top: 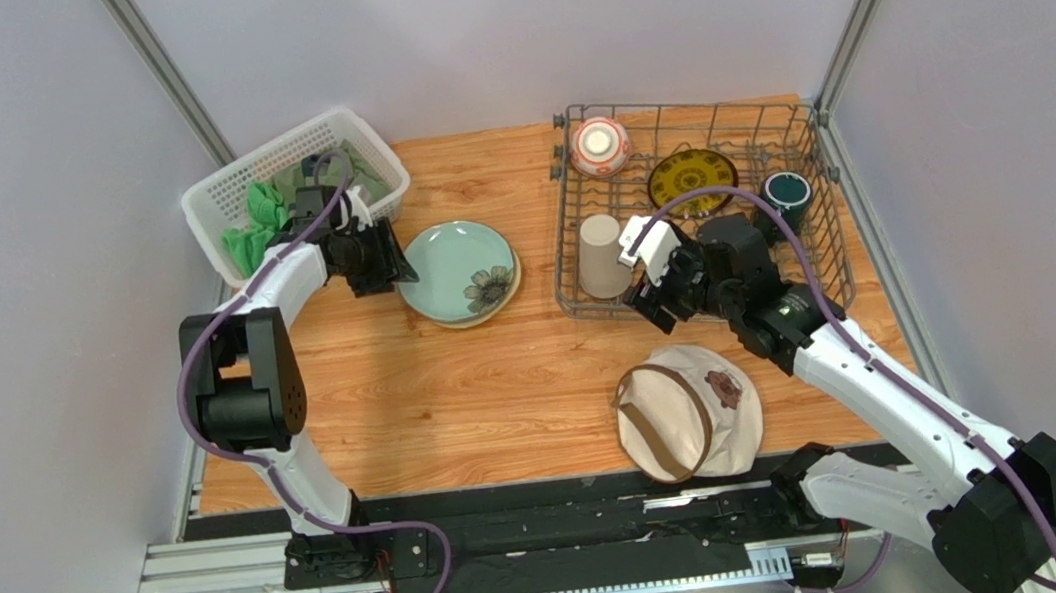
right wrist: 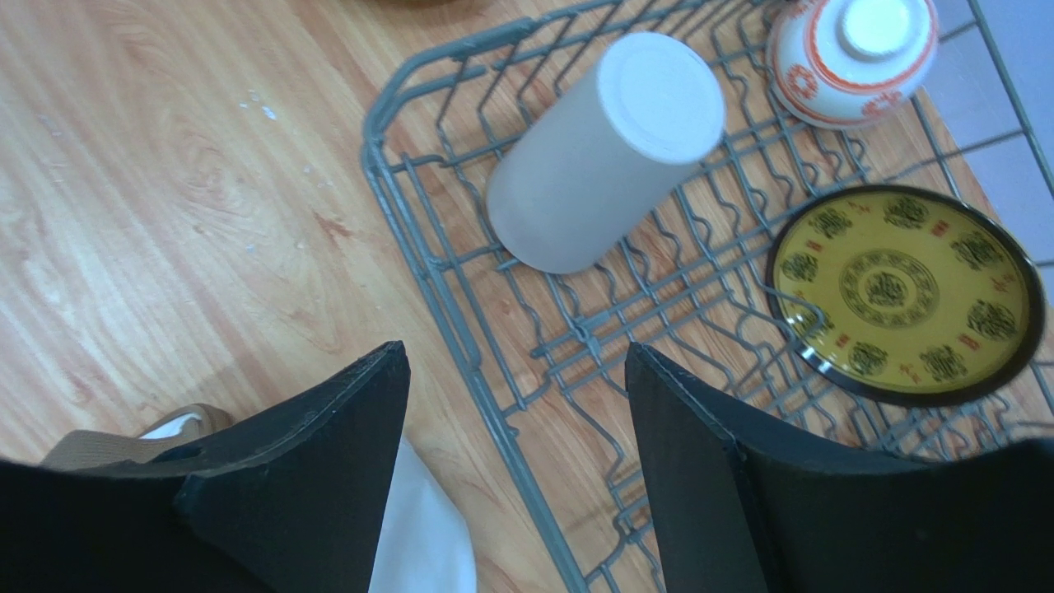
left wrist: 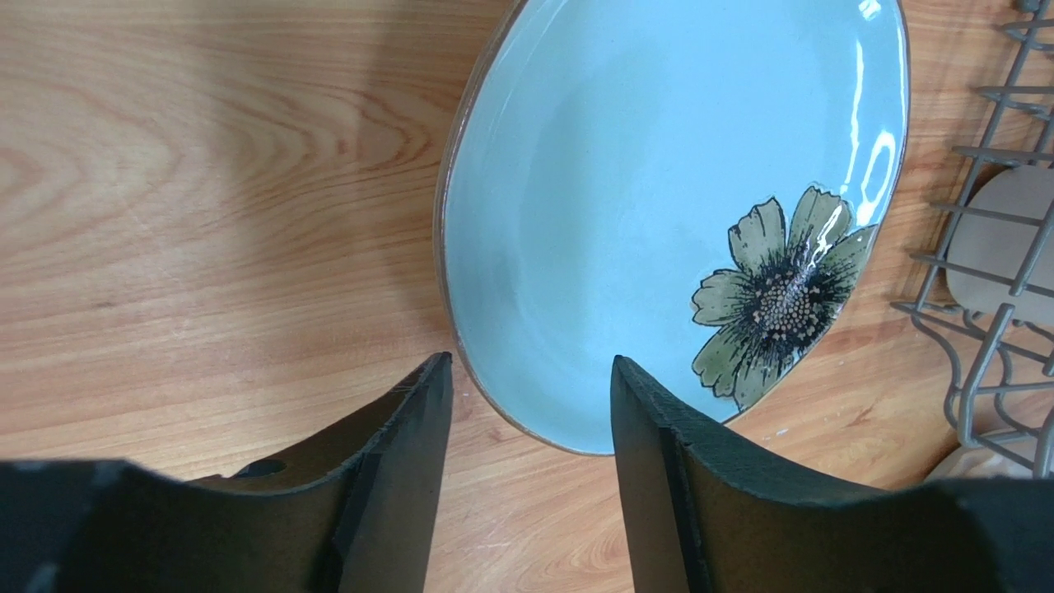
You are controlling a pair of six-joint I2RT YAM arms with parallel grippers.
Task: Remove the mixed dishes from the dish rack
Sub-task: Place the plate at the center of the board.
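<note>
The left gripper [left wrist: 530, 371] holds its two dark fingers spread, with the near rim of the pale green plate [left wrist: 643, 185] showing between their tips. The plate lies on top of a cream plate, an olive flower painted toward its right. At the right edge is the dish rack [left wrist: 977, 334], its grey wires crossing what may be the beige tumbler [left wrist: 1005, 241].

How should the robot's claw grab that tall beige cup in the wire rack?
Across its round side, near the top. The beige tumbler sits closed end up among the wires of the dish rack, leaning a little, so there is no open rim to pinch. I'd bring the open right claw down from above, one finger on each side. The smooth, straight wall should fit between them.
</note>
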